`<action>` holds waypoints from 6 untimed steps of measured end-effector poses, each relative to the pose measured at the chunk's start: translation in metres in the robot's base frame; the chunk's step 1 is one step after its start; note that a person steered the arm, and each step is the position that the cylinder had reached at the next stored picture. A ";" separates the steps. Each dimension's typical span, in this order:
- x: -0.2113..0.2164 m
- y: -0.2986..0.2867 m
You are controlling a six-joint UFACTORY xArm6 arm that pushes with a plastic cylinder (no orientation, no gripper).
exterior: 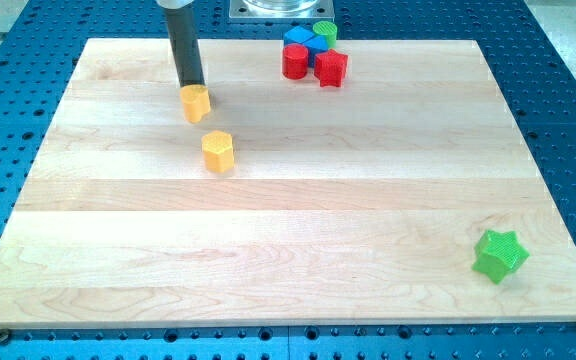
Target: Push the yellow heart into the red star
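Wooden board [288, 250] on blue perforated table: the rod's tip [191, 86], no jaws to judge, touches the yellow heart [196, 103]; next, push rightward toward the red star [331, 68].

You see a pale wooden board [288, 210] with two yellow blocks [196, 103] [218, 152], a red [295, 61] [331, 68], blue [300, 38] and green cluster [325, 30] at its top edge, and a green star [499, 255] near its bottom-right corner.

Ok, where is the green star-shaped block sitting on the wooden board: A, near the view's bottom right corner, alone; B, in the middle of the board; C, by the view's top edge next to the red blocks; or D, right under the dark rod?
A: the green star-shaped block sits alone near the wooden board's bottom right corner, far from every other block.
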State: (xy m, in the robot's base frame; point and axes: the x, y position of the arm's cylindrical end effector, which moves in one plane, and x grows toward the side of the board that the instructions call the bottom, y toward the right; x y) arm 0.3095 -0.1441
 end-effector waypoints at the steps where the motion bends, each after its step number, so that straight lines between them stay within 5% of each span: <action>1: 0.031 -0.037; 4: -0.012 0.152; 5: 0.056 0.112; 6: 0.125 0.155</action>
